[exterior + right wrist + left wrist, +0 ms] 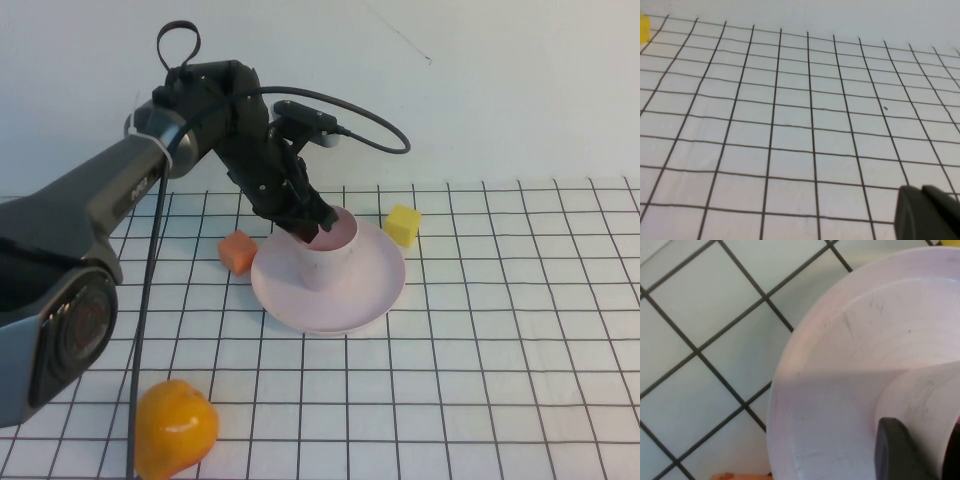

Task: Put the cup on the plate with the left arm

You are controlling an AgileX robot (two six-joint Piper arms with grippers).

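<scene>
The pale pink cup (330, 262) stands upright on the round pale pink plate (372, 296), near the plate's middle. My left gripper (314, 222) comes down from the left over the cup's rim and is opening around the cup's wall. In the left wrist view one dark finger (896, 452) lies against the outside of the cup (927, 392), with the plate (840, 355) beneath. My right gripper (919, 191) is out of the high view. It hangs shut and empty over bare grid cloth.
An orange cube (238, 251) lies just left of the plate. A yellow cube (403, 224) lies behind the plate's right side. An orange-yellow fruit (173, 425) sits at the front left. The left arm's black cable hangs down on the left.
</scene>
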